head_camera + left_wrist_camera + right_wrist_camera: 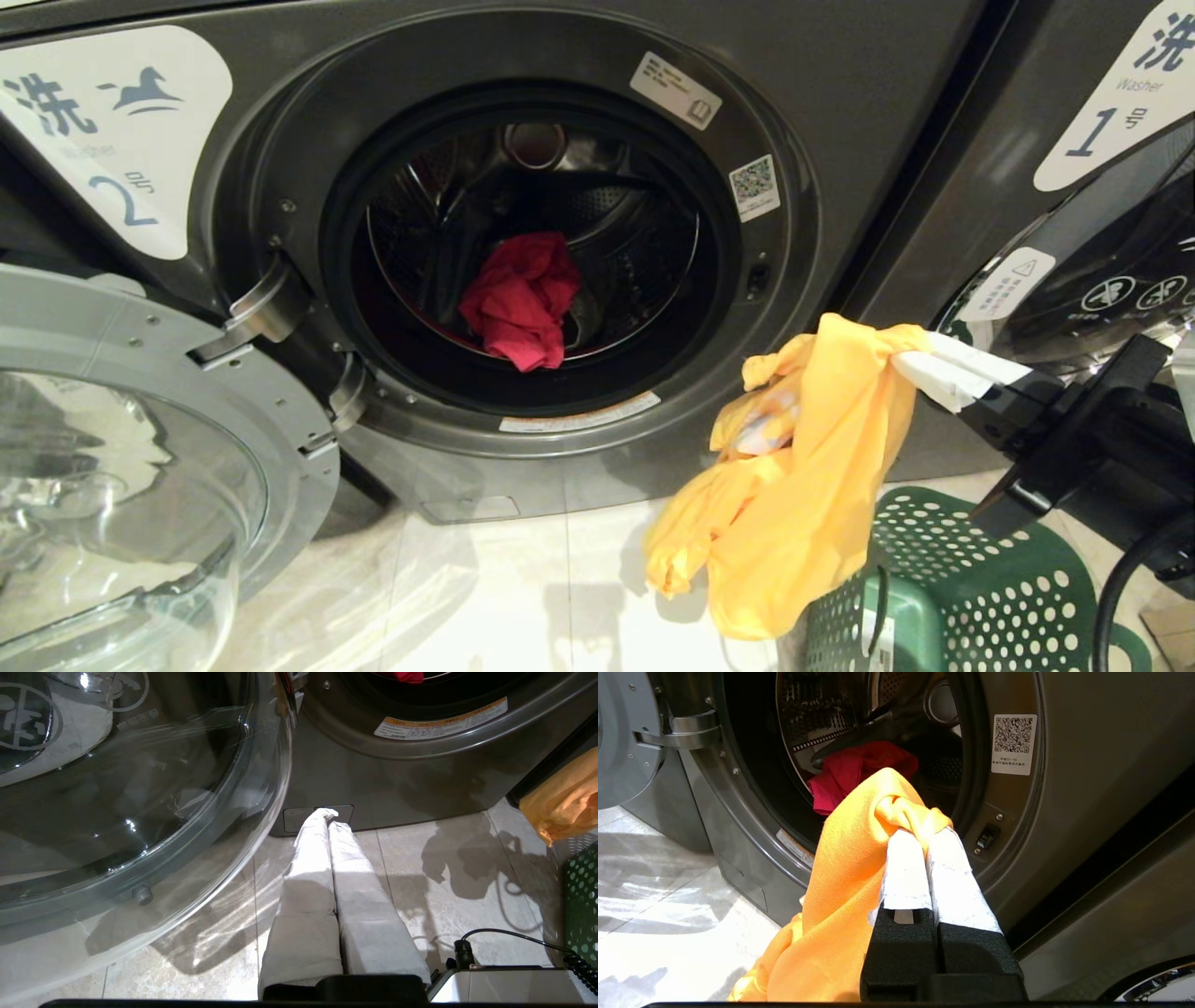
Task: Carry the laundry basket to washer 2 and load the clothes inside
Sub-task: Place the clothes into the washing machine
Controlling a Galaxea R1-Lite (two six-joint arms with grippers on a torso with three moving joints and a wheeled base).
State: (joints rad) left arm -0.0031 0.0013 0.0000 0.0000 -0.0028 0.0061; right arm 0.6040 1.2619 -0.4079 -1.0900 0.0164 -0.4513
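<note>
The right gripper (920,369) is pinched fully together on a knot of the yellow-orange cloth (794,495), which hangs in a long loose drape below and to the drum side of its white-wrapped fingers (906,868). Directly beneath the gripper stands the dark green perforated plastic laundry basket (971,579), on the pale tiled floor (523,597).

The risk, as I judge it, is that trailing tail: if the gripper goes in level, the low end could drag over the grey door lip and stay draped outside the opening, or catch on the latch just beyond the fingertips. A thin pinch on a bunched fold might also slip.

The right arm reaches in from the basket side, roughly level, fingers aimed toward the round opening of washer 2 (840,140), the dark grey front-loader, but short of its rim. Farther in, a crumpled red-pink cloth (521,299) already lies in the steel drum. The chrome-rimmed glass door (140,485) stands swung open on the far side of the opening.

The left gripper (328,816) hangs low by that door, fingers pressed together and empty.
</note>
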